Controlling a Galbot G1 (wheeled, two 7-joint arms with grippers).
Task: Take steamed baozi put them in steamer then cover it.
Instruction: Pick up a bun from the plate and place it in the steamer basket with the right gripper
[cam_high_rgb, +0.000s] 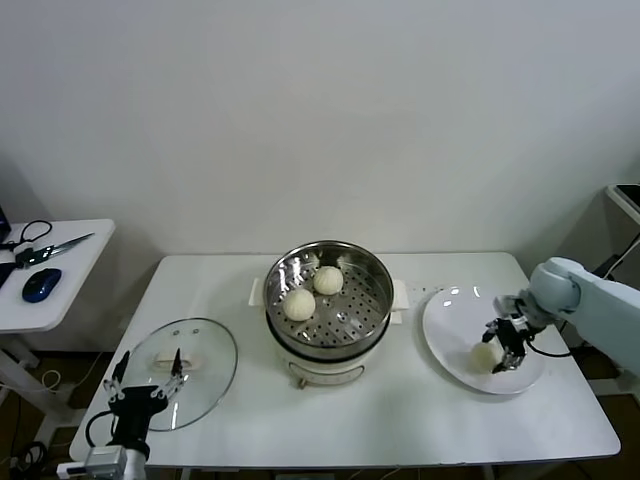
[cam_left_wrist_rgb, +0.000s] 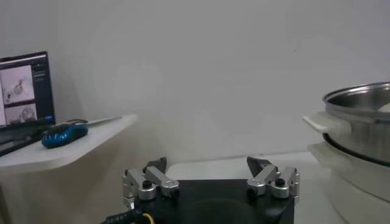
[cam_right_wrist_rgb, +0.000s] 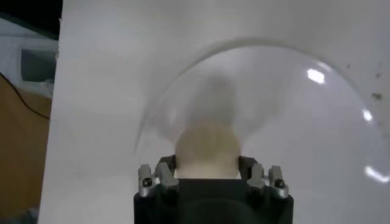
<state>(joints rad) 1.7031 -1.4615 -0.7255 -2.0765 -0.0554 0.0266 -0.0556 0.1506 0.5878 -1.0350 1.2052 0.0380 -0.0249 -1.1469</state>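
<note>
The steamer (cam_high_rgb: 372, 322) stands mid-table, uncovered, with two baozi inside: one (cam_high_rgb: 299, 304) nearer the front left and one (cam_high_rgb: 328, 279) behind it. My right gripper (cam_high_rgb: 507, 352) is down over the white plate (cam_high_rgb: 447, 325) at the right. Its jaws press both sides of a third baozi (cam_high_rgb: 485, 356), which fills the gap in the right wrist view (cam_right_wrist_rgb: 206, 151). I cannot tell whether the bun is touching the plate. My left gripper (cam_high_rgb: 148, 385) is open and empty at the front left, over the near edge of the glass lid (cam_high_rgb: 205, 375). The steamer's rim shows in the left wrist view (cam_left_wrist_rgb: 359, 100).
The glass lid lies flat on the table left of the steamer, with its handle (cam_high_rgb: 172, 358) on top. A white side table (cam_high_rgb: 70, 270) at the far left holds a blue mouse (cam_high_rgb: 40, 284) and scissors (cam_high_rgb: 35, 253). A monitor (cam_left_wrist_rgb: 24, 85) stands there.
</note>
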